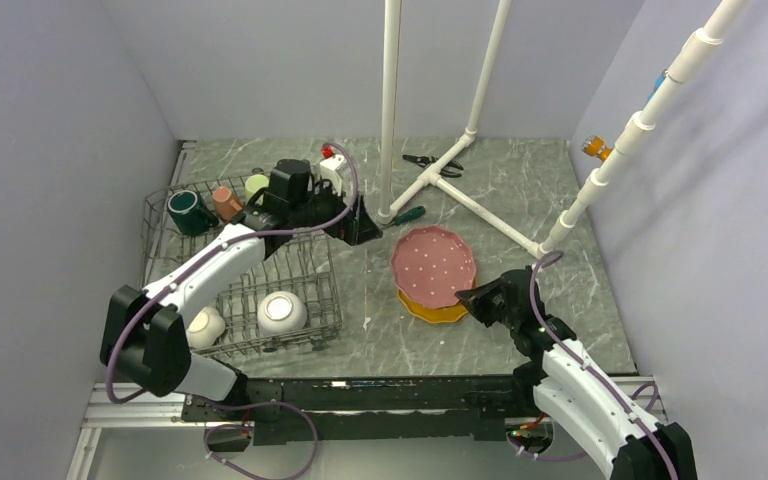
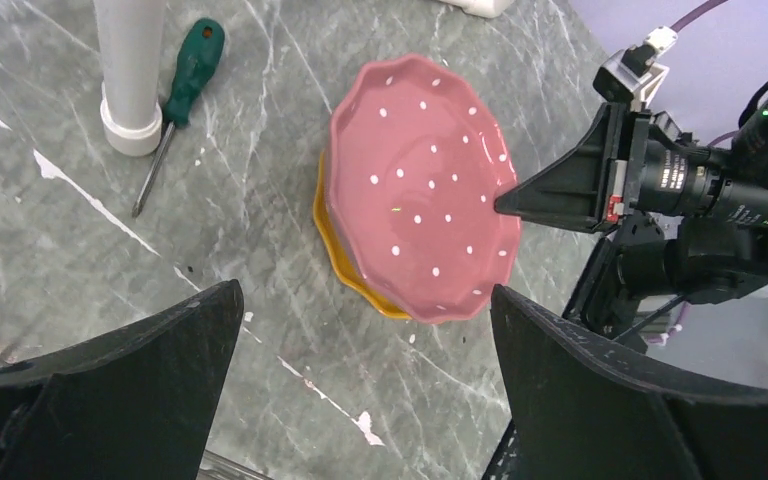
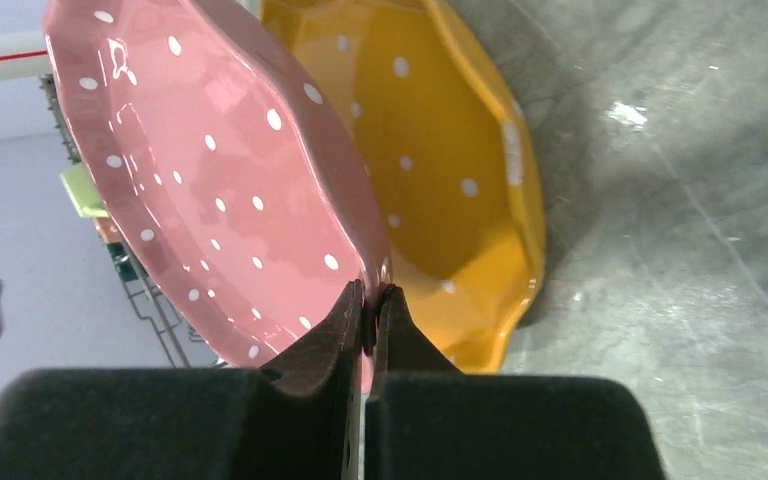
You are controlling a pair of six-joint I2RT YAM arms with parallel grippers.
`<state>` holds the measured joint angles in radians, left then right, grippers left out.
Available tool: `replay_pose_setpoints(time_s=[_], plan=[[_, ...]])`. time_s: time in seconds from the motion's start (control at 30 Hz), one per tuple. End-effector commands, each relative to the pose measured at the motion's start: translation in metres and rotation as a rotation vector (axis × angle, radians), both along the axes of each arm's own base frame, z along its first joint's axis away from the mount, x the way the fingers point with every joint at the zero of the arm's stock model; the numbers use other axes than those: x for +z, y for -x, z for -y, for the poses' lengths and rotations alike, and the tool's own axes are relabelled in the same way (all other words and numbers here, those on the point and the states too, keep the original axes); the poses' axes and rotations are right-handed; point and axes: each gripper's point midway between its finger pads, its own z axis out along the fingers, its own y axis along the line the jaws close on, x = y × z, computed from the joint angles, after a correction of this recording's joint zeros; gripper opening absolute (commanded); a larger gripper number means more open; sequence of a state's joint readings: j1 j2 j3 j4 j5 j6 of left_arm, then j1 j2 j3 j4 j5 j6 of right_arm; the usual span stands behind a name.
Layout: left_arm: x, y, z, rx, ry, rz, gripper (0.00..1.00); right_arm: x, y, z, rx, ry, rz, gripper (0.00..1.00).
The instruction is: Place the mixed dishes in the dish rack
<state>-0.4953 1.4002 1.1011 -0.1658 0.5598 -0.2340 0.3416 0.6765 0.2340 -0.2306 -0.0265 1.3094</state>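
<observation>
Loading pink plate — right jaws pinching shut on its rim, plate tilting atop yellow plate on counter, beside rack. Left jaws gaping, empty. Next move likely needing lift, then upright slotting into rack.

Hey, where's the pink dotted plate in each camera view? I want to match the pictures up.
Top external: pink plate right of centre, overlapping the yellow-orange plate.
Left wrist: pink plate in the centre, upper half.
Right wrist: pink plate upper left, its rim pinched in the right hand.
Shared landmark: the yellow-orange plate beneath it, visible in all three views.
</observation>
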Motion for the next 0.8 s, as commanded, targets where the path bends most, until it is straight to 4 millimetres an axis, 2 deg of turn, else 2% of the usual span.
replay_pose_setpoints(time_s=[0.0,0.33,0.77], plan=[[0.028,-0.003,0.010,-0.062,0.147,-0.060,0.99,0.118,-0.039,-0.023,0.042,-0.167,0.344,0.00],[0.024,0.005,0.026,-0.169,0.272,-0.186,0.98,0.154,-0.039,-0.032,0.065,-0.260,0.405,0.00],[0.010,0.011,0.036,-0.209,0.343,-0.331,0.97,0.178,-0.041,-0.035,0.073,-0.294,0.449,0.00]])
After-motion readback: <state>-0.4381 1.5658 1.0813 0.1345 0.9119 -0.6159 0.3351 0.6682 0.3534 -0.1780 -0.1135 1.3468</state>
